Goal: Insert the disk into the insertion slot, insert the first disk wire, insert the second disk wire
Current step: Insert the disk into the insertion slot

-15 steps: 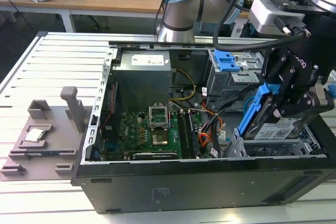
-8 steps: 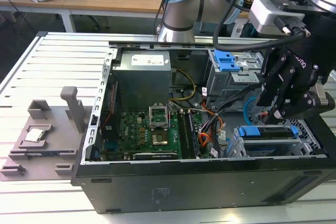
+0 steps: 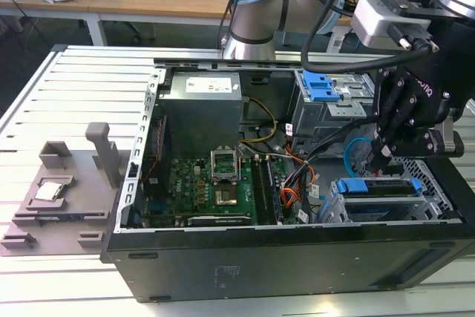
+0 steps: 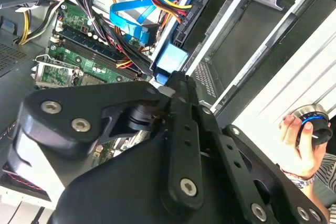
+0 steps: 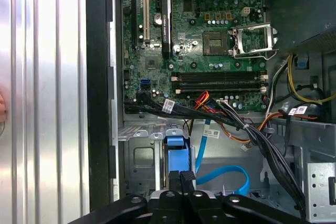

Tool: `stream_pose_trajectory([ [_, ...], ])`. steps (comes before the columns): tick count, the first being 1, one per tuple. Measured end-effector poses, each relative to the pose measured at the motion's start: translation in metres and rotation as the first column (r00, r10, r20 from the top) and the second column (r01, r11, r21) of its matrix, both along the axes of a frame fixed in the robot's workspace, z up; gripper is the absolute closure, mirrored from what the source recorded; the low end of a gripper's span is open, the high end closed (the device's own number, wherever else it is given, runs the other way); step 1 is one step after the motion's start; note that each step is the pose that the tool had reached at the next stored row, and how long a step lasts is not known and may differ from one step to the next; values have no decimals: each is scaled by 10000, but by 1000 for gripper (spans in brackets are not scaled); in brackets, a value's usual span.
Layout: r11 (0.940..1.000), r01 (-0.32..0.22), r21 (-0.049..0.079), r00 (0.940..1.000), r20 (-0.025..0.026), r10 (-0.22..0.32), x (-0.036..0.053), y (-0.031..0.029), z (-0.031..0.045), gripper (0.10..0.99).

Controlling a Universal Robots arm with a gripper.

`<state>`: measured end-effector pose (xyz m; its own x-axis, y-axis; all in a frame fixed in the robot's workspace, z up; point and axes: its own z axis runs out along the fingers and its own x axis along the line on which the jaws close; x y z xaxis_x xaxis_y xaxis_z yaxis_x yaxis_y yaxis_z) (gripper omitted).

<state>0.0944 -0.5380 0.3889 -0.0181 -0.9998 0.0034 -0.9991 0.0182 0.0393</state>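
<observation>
Blue-framed disk (image 3: 378,188) sits in insertion slot (image 3: 436,197); gripper (image 5: 184,176) pressed together close by

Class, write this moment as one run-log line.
disk: in insertion slot | gripper: shut, at disk's blue end, contact unclear | blue cable: looped beside disk
</observation>
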Motion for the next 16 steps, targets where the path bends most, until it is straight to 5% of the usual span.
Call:
stream_pose_trajectory([
  [2,10000,0,0,10000,0,0,0,0,-1,980],
  [16,10000,0,-23,10000,0,0,47,0,-5,980],
])
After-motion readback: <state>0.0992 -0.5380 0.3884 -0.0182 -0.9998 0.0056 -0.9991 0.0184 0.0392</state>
